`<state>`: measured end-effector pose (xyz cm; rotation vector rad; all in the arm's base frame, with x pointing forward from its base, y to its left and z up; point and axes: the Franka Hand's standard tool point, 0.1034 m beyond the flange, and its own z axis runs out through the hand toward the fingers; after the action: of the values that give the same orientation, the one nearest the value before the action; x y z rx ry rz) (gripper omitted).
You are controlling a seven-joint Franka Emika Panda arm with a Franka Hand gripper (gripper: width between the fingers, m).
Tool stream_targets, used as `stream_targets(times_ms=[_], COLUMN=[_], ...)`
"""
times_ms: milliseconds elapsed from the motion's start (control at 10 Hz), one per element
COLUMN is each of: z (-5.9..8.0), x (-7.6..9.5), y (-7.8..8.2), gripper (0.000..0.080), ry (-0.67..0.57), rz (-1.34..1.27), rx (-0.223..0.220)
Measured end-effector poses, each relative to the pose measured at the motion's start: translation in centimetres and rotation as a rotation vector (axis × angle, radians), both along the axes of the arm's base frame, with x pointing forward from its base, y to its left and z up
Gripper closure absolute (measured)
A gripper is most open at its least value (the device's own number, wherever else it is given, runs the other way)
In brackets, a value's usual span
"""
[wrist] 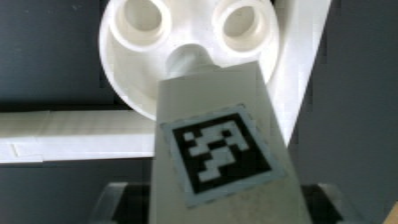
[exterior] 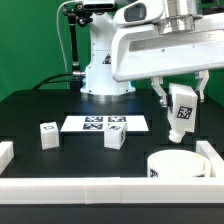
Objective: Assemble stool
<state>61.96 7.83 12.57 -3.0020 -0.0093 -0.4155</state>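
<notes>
My gripper (exterior: 180, 100) is shut on a white stool leg (exterior: 181, 113) with a black-and-white tag and holds it tilted in the air above the round seat (exterior: 180, 165). The seat lies in the front corner at the exterior view's right, against the white rails. In the wrist view the leg (wrist: 214, 140) runs from my fingers (wrist: 128, 200) out toward the seat (wrist: 178, 55), whose two round holes show beyond the leg's tip. Two more legs stand on the table, one (exterior: 48, 134) at the exterior view's left and one (exterior: 116, 138) nearer the middle.
The marker board (exterior: 104, 124) lies flat behind the two standing legs. White border rails (exterior: 90, 186) run along the front edge and the sides (exterior: 8, 153). The robot base (exterior: 105, 75) stands at the back.
</notes>
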Motion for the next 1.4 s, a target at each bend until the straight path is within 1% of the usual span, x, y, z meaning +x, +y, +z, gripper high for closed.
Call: stream_targets(times_ms=[100, 200, 300, 400, 500, 600, 1100, 1300, 1400], z=[0.0, -0.2, -0.3, -0.6, -1.1, -1.6, -1.9, -2.5, -2.5], x=[0.0, 0.0, 0.3, 1.2, 2.1, 2.7, 2.9, 4.0, 4.3], y=[0.0, -0.4, -0.2, 0.3, 0.5, 0.3, 0.1, -0.1, -0.2], gripper=[0.0474, 0.0474, 0.0474, 0.0474, 0.0474, 0.0474, 0.0474, 0.0474, 0.0474], ry=[0.0, 0.005, 0.01, 0.009, 0.0, -0.008, -0.012, -0.018, -0.028], rz=[0.0, -0.001, -0.017, -0.022, -0.025, -0.03, -0.028, -0.027, -0.029], rx=[0.0, 0.015, 0.036, 0.064, 0.082, 0.092, 0.09, 0.092, 0.092])
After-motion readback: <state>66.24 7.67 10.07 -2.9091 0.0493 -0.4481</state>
